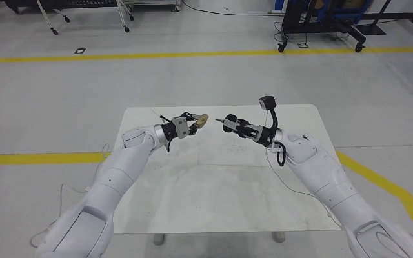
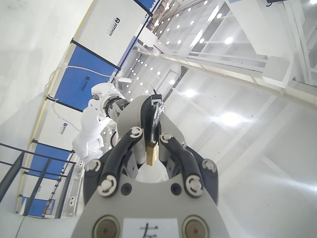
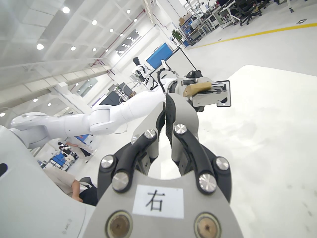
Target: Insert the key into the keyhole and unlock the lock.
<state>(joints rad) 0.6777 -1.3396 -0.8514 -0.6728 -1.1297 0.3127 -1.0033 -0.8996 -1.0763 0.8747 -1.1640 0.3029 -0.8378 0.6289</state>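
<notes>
Above the white table's [image 1: 213,193] far middle, my left gripper [image 1: 195,122] is shut on a brass padlock [image 1: 202,119]. In the left wrist view the padlock [image 2: 152,154] hangs between the fingers, its silver shackle [image 2: 157,116] clamped by the pads. My right gripper [image 1: 227,122] faces it from the other side, a short gap away, shut on the key, whose thin tip [image 1: 220,120] points at the padlock. In the right wrist view my right gripper [image 3: 165,100] has its pads pressed together and hides the key. Beyond it the padlock [image 3: 197,89] sits in the left gripper [image 3: 215,90].
Both arms hover above the table [image 3: 260,130], which bears nothing else. Yellow floor lines [image 1: 193,54] run beyond it, and a black wheeled cart [image 1: 322,26] stands far back right.
</notes>
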